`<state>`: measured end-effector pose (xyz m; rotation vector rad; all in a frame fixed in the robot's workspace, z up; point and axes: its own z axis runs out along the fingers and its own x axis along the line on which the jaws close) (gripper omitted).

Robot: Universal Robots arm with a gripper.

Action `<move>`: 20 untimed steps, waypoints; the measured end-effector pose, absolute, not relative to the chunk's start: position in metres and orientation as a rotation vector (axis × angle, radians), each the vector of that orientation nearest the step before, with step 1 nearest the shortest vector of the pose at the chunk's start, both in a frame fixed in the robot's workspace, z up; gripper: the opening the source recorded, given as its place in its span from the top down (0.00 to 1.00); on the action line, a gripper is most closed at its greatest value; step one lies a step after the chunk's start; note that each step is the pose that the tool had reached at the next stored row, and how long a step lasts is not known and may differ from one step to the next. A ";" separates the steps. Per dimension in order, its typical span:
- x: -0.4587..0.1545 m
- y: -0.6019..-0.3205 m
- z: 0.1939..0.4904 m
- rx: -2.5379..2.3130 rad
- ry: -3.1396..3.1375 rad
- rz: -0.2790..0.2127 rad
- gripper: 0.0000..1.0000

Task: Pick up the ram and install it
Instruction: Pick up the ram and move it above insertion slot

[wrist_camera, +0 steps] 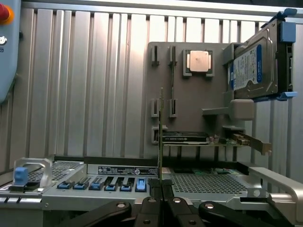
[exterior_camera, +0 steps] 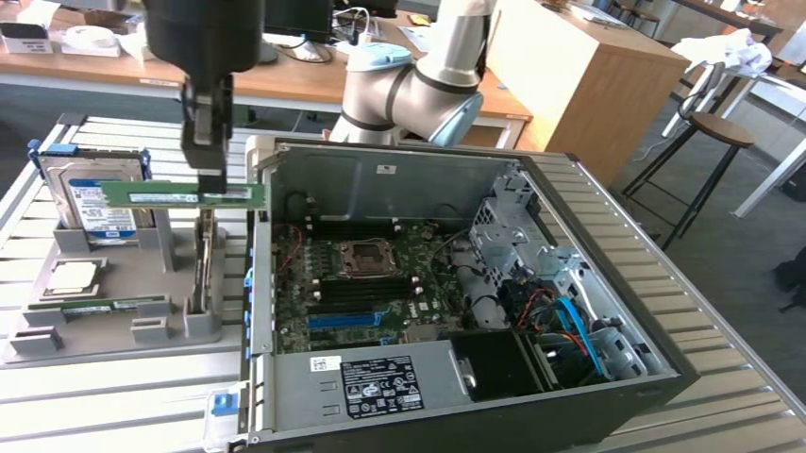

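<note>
One arm, one gripper [exterior_camera: 209, 181]: fingers [wrist_camera: 152, 206] clenched on the ram [exterior_camera: 184, 195], pinching it near its middle. The ram hangs level in the air, above the grey holder tray [exterior_camera: 113, 335], at the exterior view's left of the open computer case [exterior_camera: 554, 198], clear of both.

On the tray:
- one hard drive [exterior_camera: 91, 200], standing at the far end
- one processor chip [exterior_camera: 71, 276], lying flat
- one upright expansion card [exterior_camera: 203, 269], under the ram
- a second green stick [exterior_camera: 108, 306], near edge

In the case: one blue slot [exterior_camera: 346, 319] on the motherboard [exterior_camera: 377, 283].
</note>
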<state>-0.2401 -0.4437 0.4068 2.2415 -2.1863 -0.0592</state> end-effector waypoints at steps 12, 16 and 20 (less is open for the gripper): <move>-0.209 -0.444 0.407 2.242 -2.186 -0.059 0.89; -0.197 -0.444 0.407 2.241 -2.186 -0.059 0.89; -0.186 -0.444 0.407 2.241 -2.186 -0.059 0.89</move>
